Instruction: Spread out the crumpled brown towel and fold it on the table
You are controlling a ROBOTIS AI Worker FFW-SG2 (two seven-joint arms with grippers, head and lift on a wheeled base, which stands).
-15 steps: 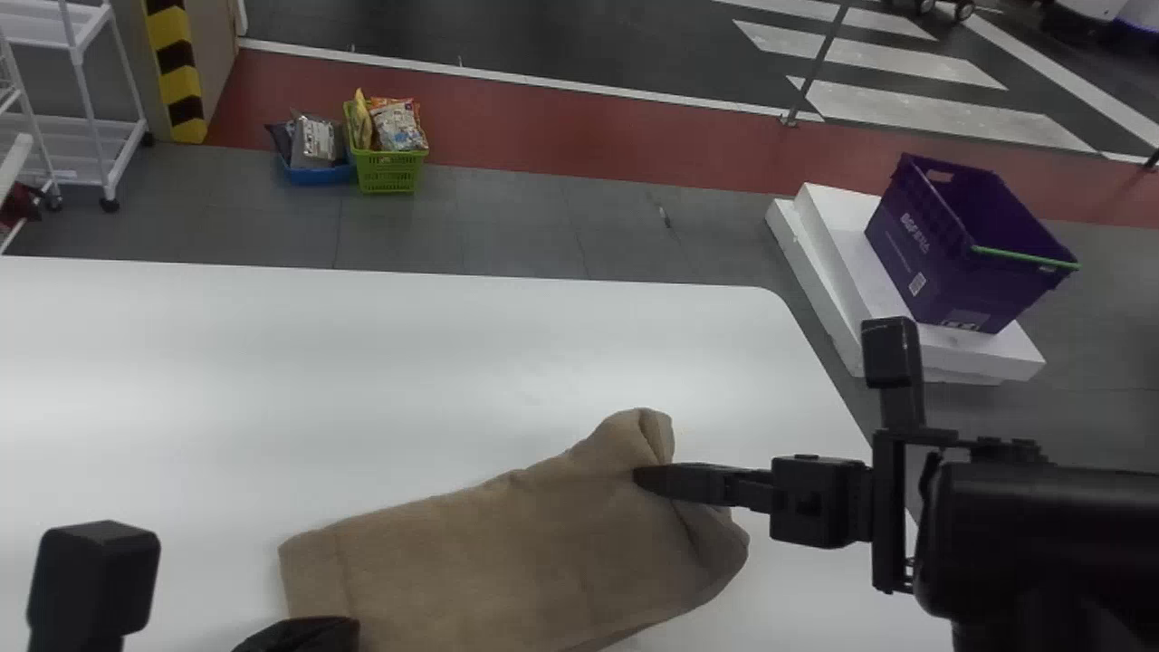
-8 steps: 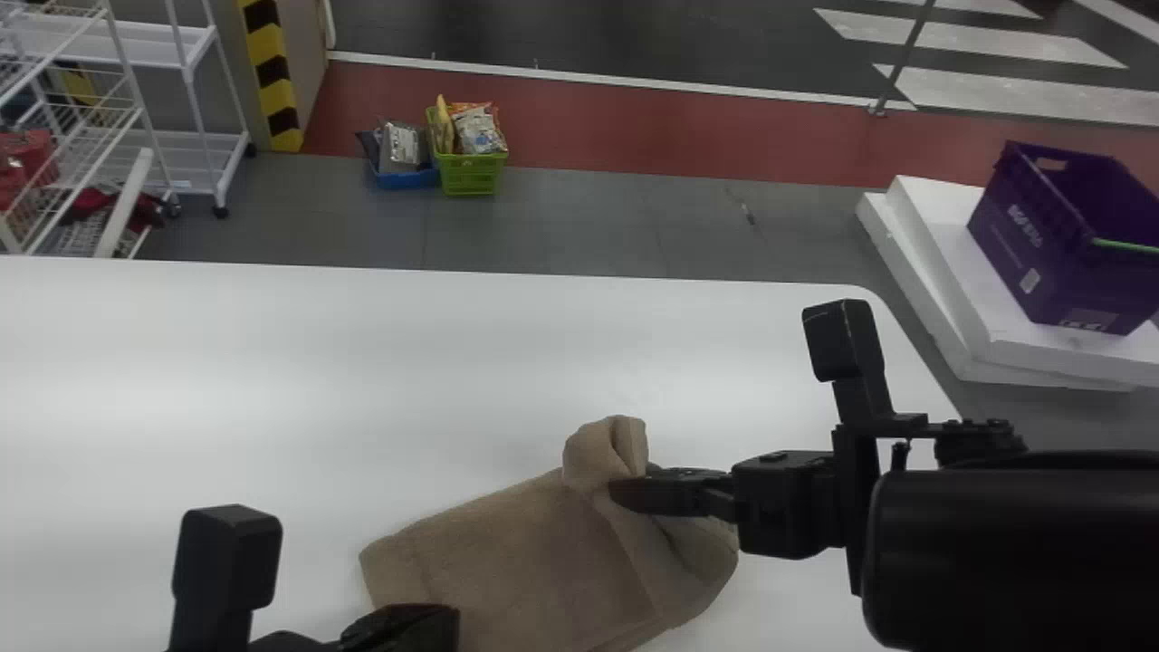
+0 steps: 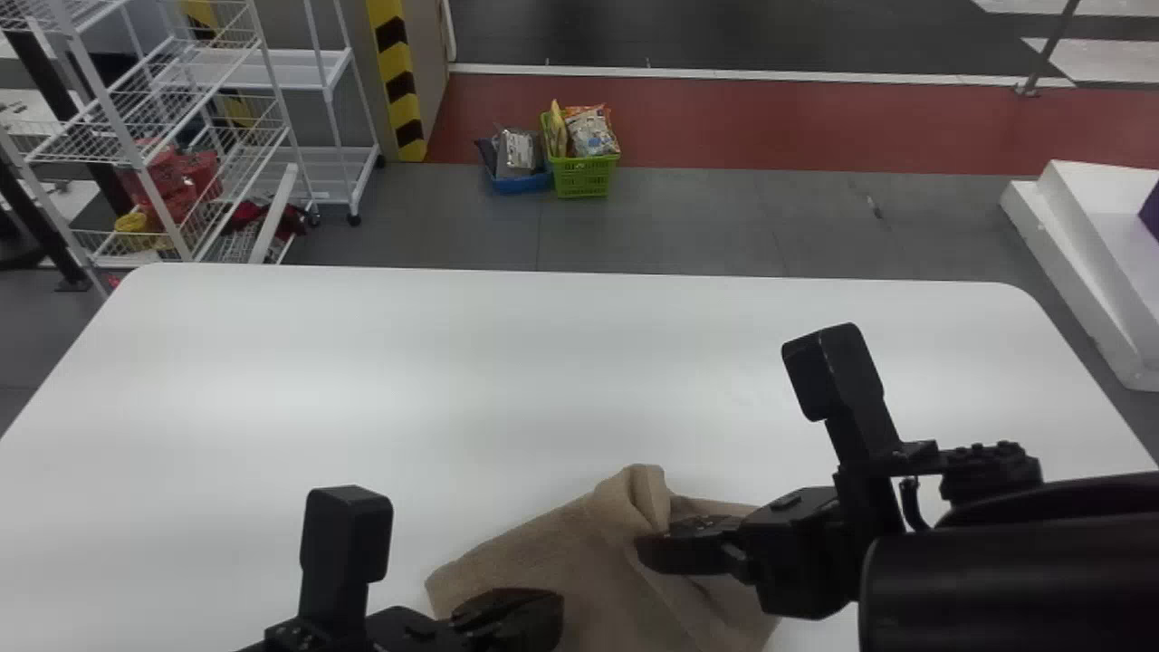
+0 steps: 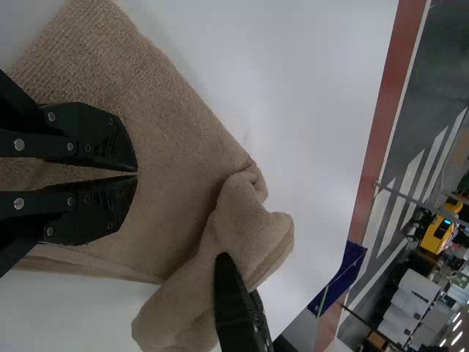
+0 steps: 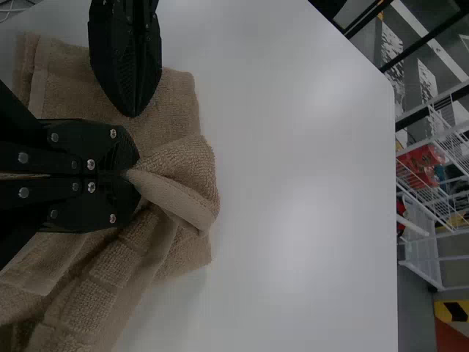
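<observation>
On the bench (image 3: 362, 389), brown towel (image 3: 543, 552) now has its right end doubled inward. Right tool (image 5: 135, 177), clamped on that end, has moved closer to left tool (image 4: 136, 174), clenched over the towel, no fabric visibly pinched. Fold seems underway but bunched; probably needs flattening.

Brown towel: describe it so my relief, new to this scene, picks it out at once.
In the head view, find the big white table. At the bottom edge lies the towel, with the left gripper over it. It is the soft brown cloth with a raised fold pinched in the right gripper, unlike the smooth table and hard black grippers.
</observation>
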